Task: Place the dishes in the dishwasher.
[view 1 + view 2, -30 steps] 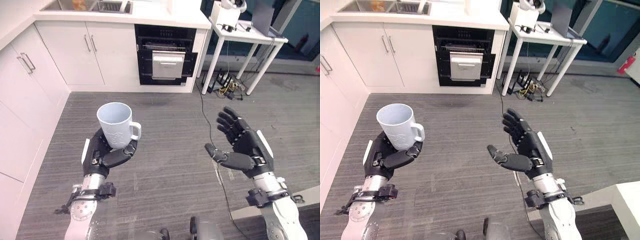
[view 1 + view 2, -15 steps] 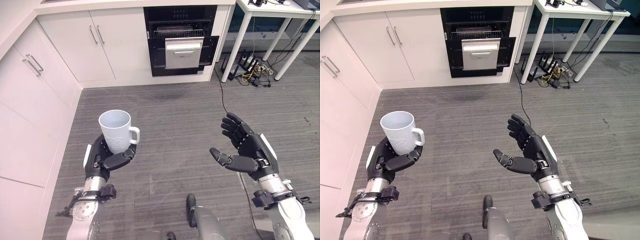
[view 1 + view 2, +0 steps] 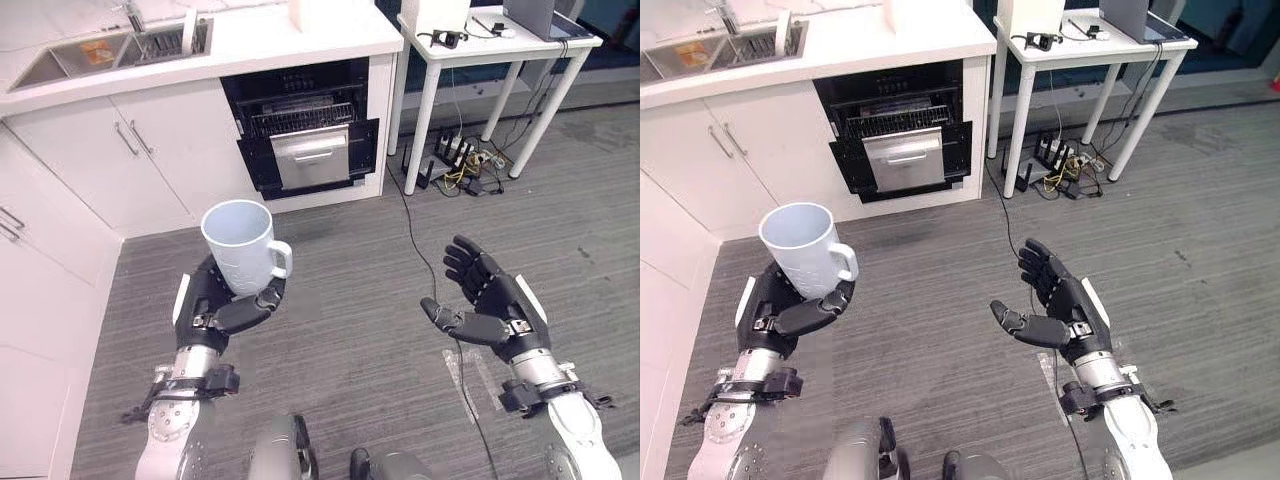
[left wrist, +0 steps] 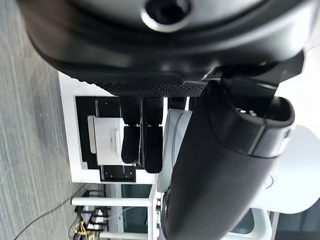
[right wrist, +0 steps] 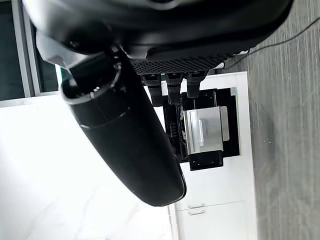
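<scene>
1. The left hand [image 3: 222,308] has its fingers and thumb curled round a white mug [image 3: 240,248], held upright above the grey floor [image 3: 360,290]
2. The right hand [image 3: 490,310] is empty, with straight, spread fingers
3. The dishwasher [image 3: 305,135] under the counter [image 3: 290,40] stands well apart, its rack [image 3: 300,117] showing
4. This looks like the carry step; next the robot must close in on the rack and set the mug inside
</scene>
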Controlling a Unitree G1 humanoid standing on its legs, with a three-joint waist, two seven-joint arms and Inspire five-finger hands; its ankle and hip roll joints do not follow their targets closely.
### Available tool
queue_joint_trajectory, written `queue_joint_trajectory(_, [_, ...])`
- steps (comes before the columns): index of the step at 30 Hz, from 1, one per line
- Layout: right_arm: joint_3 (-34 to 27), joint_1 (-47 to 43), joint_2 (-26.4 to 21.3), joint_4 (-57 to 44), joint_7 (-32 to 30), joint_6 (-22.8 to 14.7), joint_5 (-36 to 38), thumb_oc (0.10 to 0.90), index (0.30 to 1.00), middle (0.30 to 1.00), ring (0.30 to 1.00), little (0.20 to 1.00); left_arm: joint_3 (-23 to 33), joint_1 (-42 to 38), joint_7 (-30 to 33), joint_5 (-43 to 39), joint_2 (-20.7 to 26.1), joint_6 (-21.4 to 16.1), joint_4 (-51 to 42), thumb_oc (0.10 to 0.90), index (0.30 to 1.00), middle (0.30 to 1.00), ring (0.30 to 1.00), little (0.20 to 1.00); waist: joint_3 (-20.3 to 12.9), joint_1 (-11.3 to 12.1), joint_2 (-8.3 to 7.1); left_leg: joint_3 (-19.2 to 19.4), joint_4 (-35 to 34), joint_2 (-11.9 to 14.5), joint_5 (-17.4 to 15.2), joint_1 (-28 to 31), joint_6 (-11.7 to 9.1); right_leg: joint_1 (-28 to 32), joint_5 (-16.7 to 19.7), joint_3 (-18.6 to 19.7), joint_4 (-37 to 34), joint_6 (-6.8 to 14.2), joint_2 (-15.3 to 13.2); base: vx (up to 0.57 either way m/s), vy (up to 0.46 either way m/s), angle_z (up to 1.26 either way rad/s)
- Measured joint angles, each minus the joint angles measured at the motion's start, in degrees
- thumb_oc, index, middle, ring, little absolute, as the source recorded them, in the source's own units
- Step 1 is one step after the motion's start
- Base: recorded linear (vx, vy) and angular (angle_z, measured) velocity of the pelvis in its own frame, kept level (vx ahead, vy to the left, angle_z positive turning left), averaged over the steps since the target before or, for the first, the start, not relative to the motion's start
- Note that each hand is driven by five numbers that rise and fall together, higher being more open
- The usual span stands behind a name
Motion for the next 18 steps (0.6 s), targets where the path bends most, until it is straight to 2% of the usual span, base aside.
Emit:
queue_joint_trajectory(1, [-1.31,-1.38,-0.44,-0.99,-0.34,-0.63,1.05,0.8,0.9,0.9,0.9,0.9,-0.01,-0.43,-0.73,-0.4,-0.64,-0.58,0.08,0.4,0.3,0.3,0.3,0.3,0.39,-0.12,4.38,-4.19,-16.92,-1.96,0.97,1.33,-2.29,-0.26,0.08,-1.21,0.37,0.51,3.17,0.31,0.254,0.19])
queue_joint_trajectory(2, [-0.95,-1.99,-0.24,-0.68,-0.49,-0.18,1.06,0.8,0.9,0.9,0.9,0.9,-0.03,-0.34,-1.13,-0.39,-0.65,-0.58,0.22,0.4,0.3,0.3,0.3,0.3,0.99,0.36,4.96,-4.59,-18.9,-2.03,1.37,0.64,-2.35,-0.54,-0.03,-1.26,0.68,0.69,3.5,0.36,0.238,0.42])
queue_joint_trajectory(3, [-0.45,-1.89,-0.31,-0.35,-0.37,-0.05,0.98,0.8,0.9,0.9,0.9,0.9,-0.3,-0.62,-1.27,-0.39,-1.03,-0.63,1.22,0.4,0.3,0.3,0.3,0.3,1.4,0.08,4.71,-7.62,-14.01,-1.59,1.66,-3.57,-2.87,0.38,-0.61,1.15,-0.73,0.89,5.1,0.35,0.253,0.21])
queue_joint_trajectory(4, [-0.43,-2.02,-0.3,-0.07,-0.28,0.59,0.94,0.8,0.9,0.9,0.9,0.9,-0.4,-1.26,-1.18,-0.43,-1.75,-0.64,2.47,0.4,0.3,0.3,0.3,0.3,1.99,0.96,5.0,-10.26,-9.1,-0.87,2.06,-6.45,-3.25,1.65,-0.17,1.76,-1.99,0.03,6.02,0.24,0.213,-0.04])
queue_joint_trajectory(5, [-0.43,-2.03,-0.68,-0.04,0.31,1.37,0.92,0.8,0.9,0.9,0.9,0.9,-0.29,-0.58,-0.81,-0.45,-2.12,0.03,3.56,0.4,0.3,0.3,0.3,0.3,2.5,2.12,4.17,-12.16,-7.06,-0.94,2.23,-6.61,-2.75,3.14,-0.38,3.16,-2.02,0.44,6.08,0.37,0.329,-0.55])
queue_joint_trajectory(7, [-1.99,-0.72,-1.04,-2.51,1.07,1.36,0.98,0.8,0.9,0.9,0.9,0.9,0.61,0.28,-0.65,-0.45,-2.01,0.27,3.32,0.4,0.3,0.3,0.3,0.3,2.43,1.61,4.18,-9.75,-5.15,-1.02,1.96,-0.86,-1.67,6.78,-2.17,5.55,-2.54,2.91,5.64,0.35,0.3,-0.63])
queue_joint_trajectory(8, [-2.73,0.05,-1.19,-2.99,1.51,1.35,1.01,0.8,0.9,0.9,0.9,0.9,0.61,-0.46,-0.63,-0.46,-2.03,0.27,3.32,0.4,0.3,0.3,0.3,0.3,2.31,1.31,4.39,-9.06,-5.8,-1.08,1.85,2.24,-1.23,7.51,-2.95,5.58,-2.37,3.45,5.53,0.24,0.204,-0.28])
queue_joint_trajectory(9, [-3.29,0.65,-1.5,-3.03,1.52,1.42,1.05,0.8,0.9,0.9,0.9,0.9,0.58,-1.79,-0.65,-0.46,-1.94,0.35,3.23,0.4,0.3,0.3,0.3,0.3,2.34,0.3,3.89,-8.54,-7.74,-1.98,7.06,4.62,3.35,8.25,-4.47,5.55,-0.64,5.43,4.72,0.3,0.243,-0.18])
queue_joint_trajectory(11, [-3.45,2.14,-1.33,-4.36,1.57,1.42,1.08,0.8,0.9,0.9,0.9,0.9,0.58,-3.09,-0.72,-0.46,-1.8,0.34,2.78,0.4,0.3,0.3,0.3,0.3,2.24,0.31,2.44,-7.42,-7.02,-4.31,5.44,6.69,4.62,9.4,-5.84,4.98,1.42,7.43,1.76,0.25,0.205,-0.08])
queue_joint_trajectory(14, [-2.99,1.87,-0.79,-7.36,2.22,1.41,1.07,0.8,0.9,0.9,0.9,0.9,0.63,-5.93,-0.6,-0.42,-1.76,0.31,1.77,0.4,0.3,0.3,0.3,0.3,2.15,1.54,1.87,-6.73,-6.22,-8.02,2.26,7.47,7.0,8.89,-8.39,3.38,3.61,9.17,-2.54,0.23,0.179,0.07])
queue_joint_trajectory(16, [-2.59,0.69,-0.66,-7.95,2.32,1.41,1.06,0.8,0.9,0.9,0.9,0.9,0.7,-7.98,-0.56,-0.38,-1.71,0.31,1.6,0.4,0.3,0.3,0.3,0.3,2.14,2.62,1.79,-6.37,-5.37,-9.35,1.01,7.75,8.33,9.24,-9.12,2.33,4.12,10.21,-4.16,0.19,0.166,0.07])
queue_joint_trajectory(18, [-2.13,-1.25,-0.43,-7.95,1.89,1.43,1.05,0.8,0.9,0.9,0.9,0.9,0.8,-9.52,0.21,-0.34,-1.61,0.33,1.52,0.4,0.3,0.3,0.3,0.3,2.15,3.65,1.74,-6.45,-5.29,-9.66,0.33,8.05,9.08,8.3,-9.04,2.3,2.94,10.34,-4.82,0.19,0.175,0.09])
